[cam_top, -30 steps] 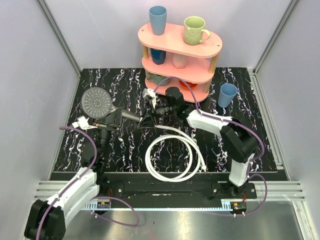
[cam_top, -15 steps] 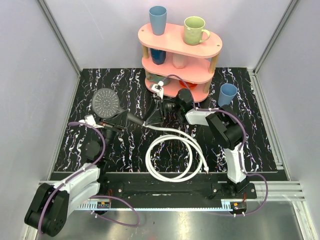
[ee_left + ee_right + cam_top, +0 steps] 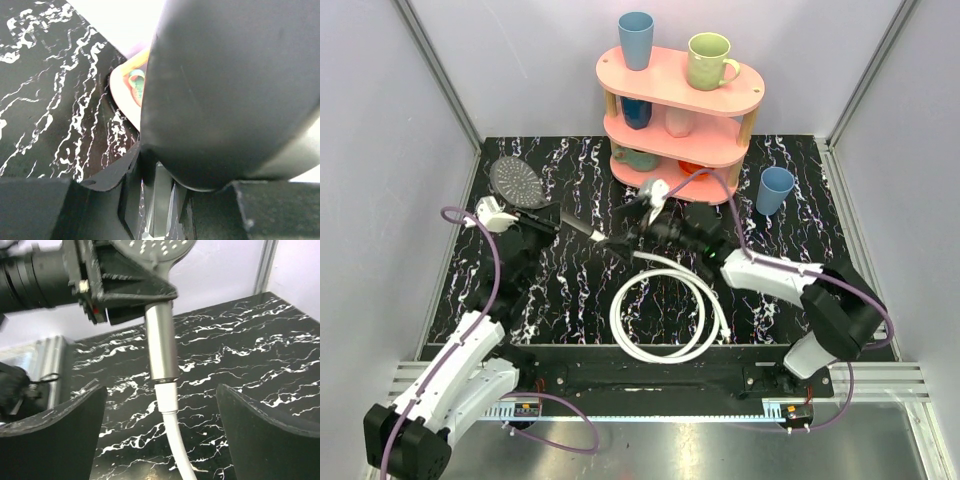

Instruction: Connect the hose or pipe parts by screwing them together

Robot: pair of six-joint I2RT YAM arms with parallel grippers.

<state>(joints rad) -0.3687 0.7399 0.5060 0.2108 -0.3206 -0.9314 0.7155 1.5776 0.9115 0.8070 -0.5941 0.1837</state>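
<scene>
The grey shower head [image 3: 515, 181] hangs tilted above the back left of the table, and my left gripper [image 3: 538, 222] is shut on its dark handle. In the left wrist view the head's dark back [image 3: 235, 90] fills the frame and the handle [image 3: 162, 200] sits pinched between the jaws. The handle's silver end [image 3: 161, 340] meets the white hose fitting [image 3: 167, 400] in one straight line. My right gripper [image 3: 162, 425] stands open, its fingers [image 3: 55, 435] wide of the hose on either side and touching nothing. The rest of the hose [image 3: 665, 320] lies coiled at the front centre.
A pink three-tier shelf [image 3: 680, 110] with cups stands at the back centre, close behind the right gripper [image 3: 630, 236]. A blue cup [image 3: 775, 190] stands on the table to its right. Grey walls close both sides.
My right gripper has opened and let go of the hose end, and its arm has swung out to the right. The left arm has carried the shower head toward the back left.
</scene>
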